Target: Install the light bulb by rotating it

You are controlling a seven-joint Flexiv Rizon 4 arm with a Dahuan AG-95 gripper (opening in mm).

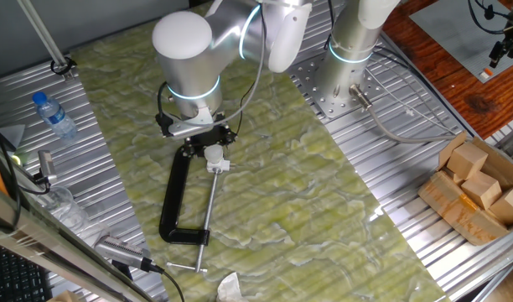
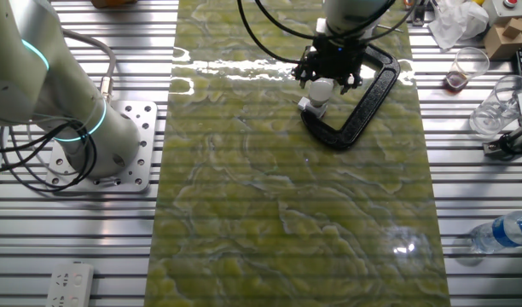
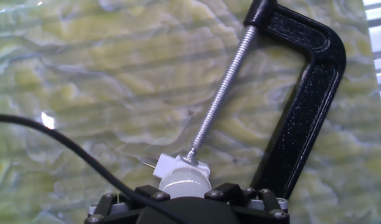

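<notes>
Gripper sitting right over light bulb, fingers close around it but can't tell if actually clamping. Bulb sitting in white socket w/ black C-clamp screw tip pressing against socket, on green mat.

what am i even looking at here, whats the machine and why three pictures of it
It is one robot arm with a two-finger gripper at its end, working over a green marbled mat. Two pictures come from fixed cameras on different sides of the table; the third comes from a camera on the hand, looking along the fingers. On the mat lies a black C-clamp whose long screw presses a small white socket block. The gripper sits around the light bulb, which is at that socket; whether the fingers actually squeeze it is hidden. Off the mat are a water bottle and a box of wooden blocks.
</notes>
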